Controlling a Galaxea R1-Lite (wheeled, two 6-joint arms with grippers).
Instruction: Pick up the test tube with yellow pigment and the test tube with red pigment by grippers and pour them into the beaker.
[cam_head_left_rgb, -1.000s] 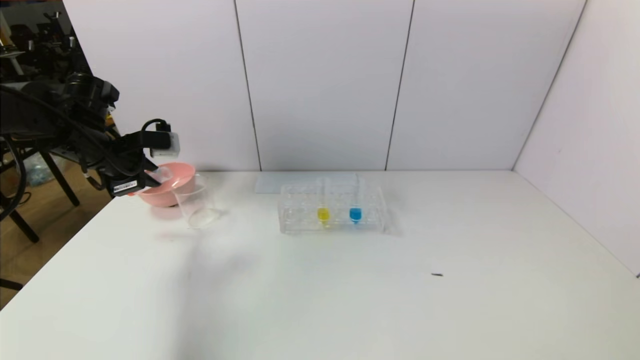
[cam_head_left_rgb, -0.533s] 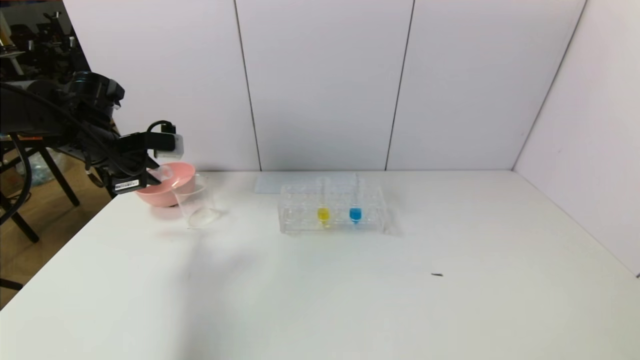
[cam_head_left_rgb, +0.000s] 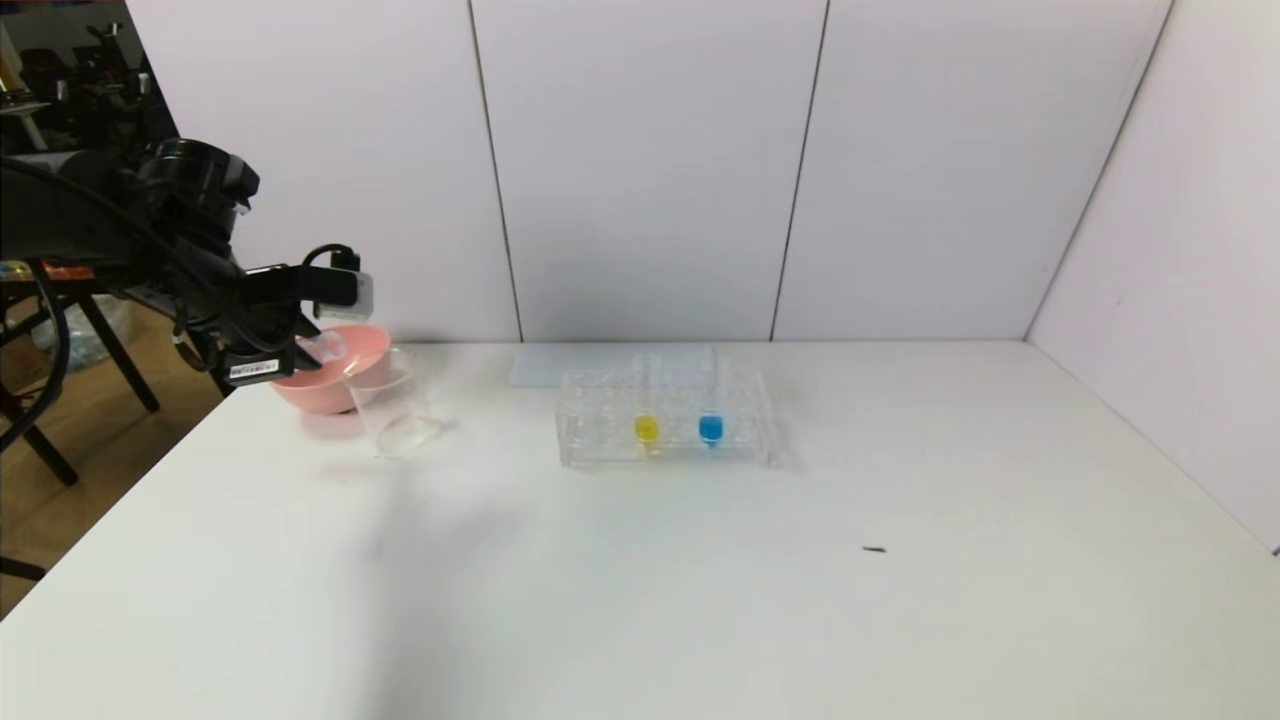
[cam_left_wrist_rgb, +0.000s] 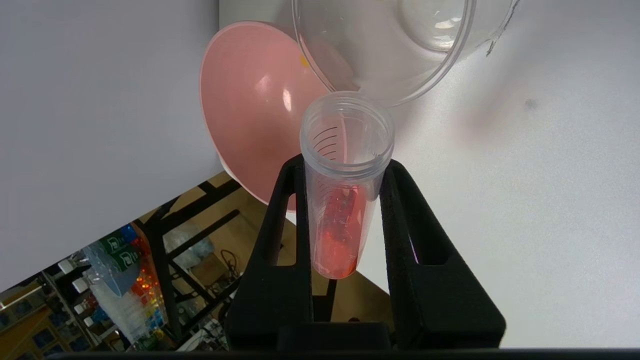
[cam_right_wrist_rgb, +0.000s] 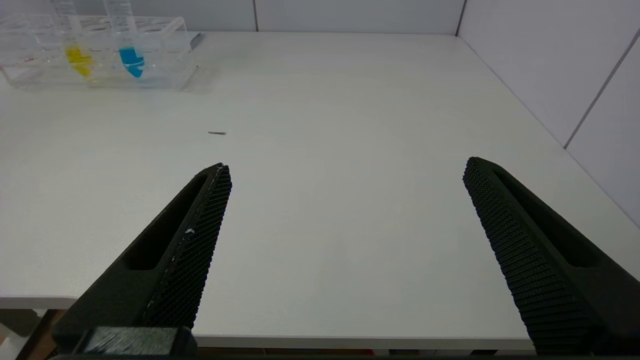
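Our left hand (cam_left_wrist_rgb: 345, 200) is closed on the red tube (cam_left_wrist_rgb: 342, 200), one finger (cam_left_wrist_rgb: 280, 235) pressed to each side of it, and it hangs at the far left corner of the worktop (cam_head_left_rgb: 640, 580) in the head view (cam_head_left_rgb: 300, 350). The tube lies tipped over, its open mouth pointing toward the beaker (cam_left_wrist_rgb: 395, 45) and just short of that rim, while the red liquid sits low in the rounded end, back between our fingers. We see nothing red in the beaker, which stands on the worktop just beside the pink bowl (cam_left_wrist_rgb: 255, 115); in the head view the beaker (cam_head_left_rgb: 390, 405) is in front of the bowl (cam_head_left_rgb: 335, 380) and slightly to its right. Farther out, near the middle of the worktop, the clear rack (cam_head_left_rgb: 665, 420) holds the yellow tube (cam_head_left_rgb: 646, 420) upright, with a blue tube (cam_head_left_rgb: 711, 420) upright next to it on the right. A small dark speck (cam_head_left_rgb: 874, 549) lies on the worktop, nearer us and to the right of the rack. Our right hand (cam_right_wrist_rgb: 345, 175) is wide open and holds nothing, parked above the near edge of the worktop, well apart from the rack (cam_right_wrist_rgb: 100, 55), the yellow tube (cam_right_wrist_rgb: 77, 50) and the blue tube (cam_right_wrist_rgb: 131, 52).
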